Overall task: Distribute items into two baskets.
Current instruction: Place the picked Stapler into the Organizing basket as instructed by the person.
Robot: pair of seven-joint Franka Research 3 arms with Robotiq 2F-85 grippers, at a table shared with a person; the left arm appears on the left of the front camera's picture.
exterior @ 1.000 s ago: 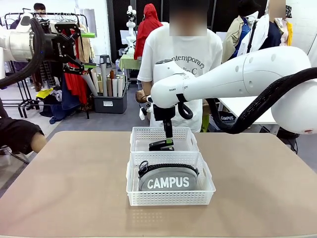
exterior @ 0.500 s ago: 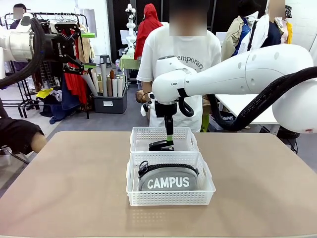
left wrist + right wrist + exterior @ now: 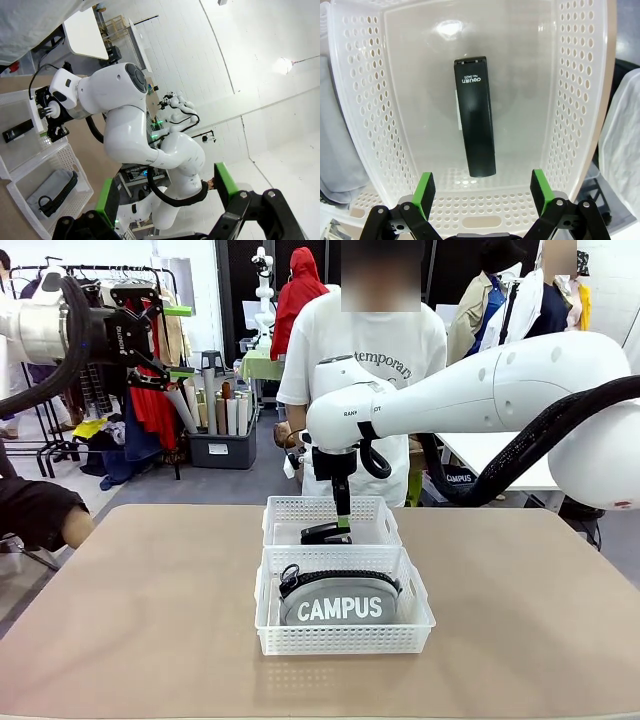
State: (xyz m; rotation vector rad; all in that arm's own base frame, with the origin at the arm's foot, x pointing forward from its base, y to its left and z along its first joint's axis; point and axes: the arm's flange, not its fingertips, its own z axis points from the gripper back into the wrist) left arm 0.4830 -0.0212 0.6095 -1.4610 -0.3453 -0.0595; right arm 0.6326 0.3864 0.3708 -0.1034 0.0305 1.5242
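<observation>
"CAMPUS" on grey pouch (image 3: 338, 602), "deli" on stapler (image 3: 475, 117)

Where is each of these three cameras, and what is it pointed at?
Front: between the arms, facing the person; white right arm over the white lattice far basket.
Left wrist: raised high, looking across; open left gripper.
Right wrist: straight down at the black stapler; open right gripper.
Shared: stapler, and grey CAMPUS pouch in the near basket.

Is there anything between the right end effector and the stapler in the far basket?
Nothing visible. The right end effector hangs open directly above the stapler, which lies alone on the far basket's clear bottom.
</observation>
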